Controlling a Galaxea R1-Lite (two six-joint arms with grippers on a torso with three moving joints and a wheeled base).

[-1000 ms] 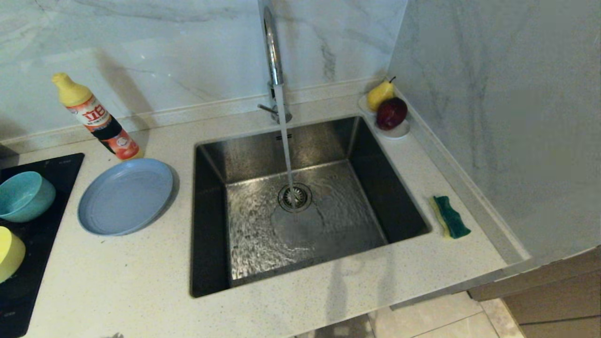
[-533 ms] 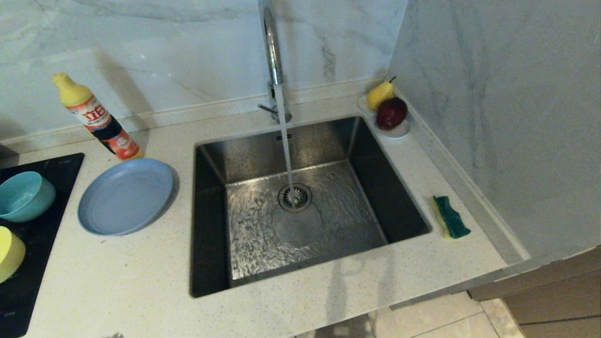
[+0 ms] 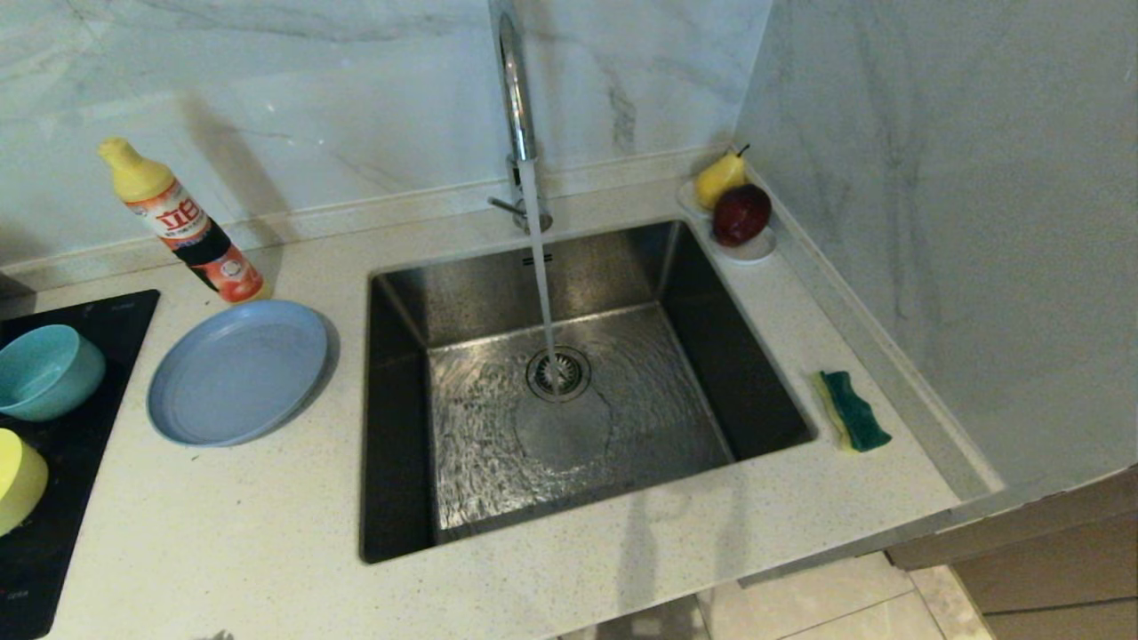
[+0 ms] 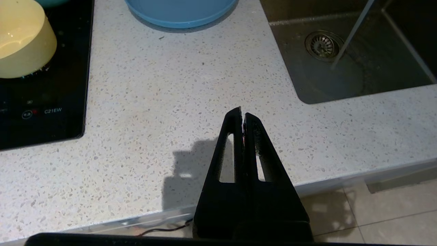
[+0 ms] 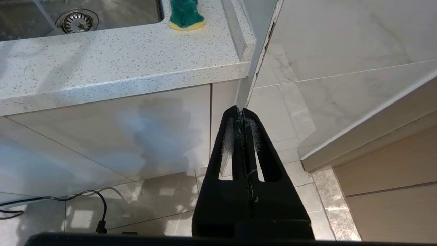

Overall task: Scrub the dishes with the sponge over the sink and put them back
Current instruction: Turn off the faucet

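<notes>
The small wavy-edged green-and-yellow sponge (image 3: 852, 411) lies on the speckled white worktop (image 3: 222, 533), right of the square steel sink (image 3: 569, 382); soft and light, it likely suits a pinch across its narrow sides. The grey-blue round plastic plate (image 3: 238, 371) lies left of the sink, probably slippery, best taken by its rim. The left gripper (image 4: 242, 114) hangs closed and empty above the near worktop edge; the right gripper (image 5: 241, 112), also closed and empty, hangs below the worktop edge.

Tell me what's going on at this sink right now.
Nothing is being handled yet. Water runs from the faucet into the sink. The sponge lies on the counter to its right; the grey-blue plate, teal-blue bowl and yellow bowl wait on its left. The left gripper and right gripper are shut, parked at the counter's front edge.
</notes>
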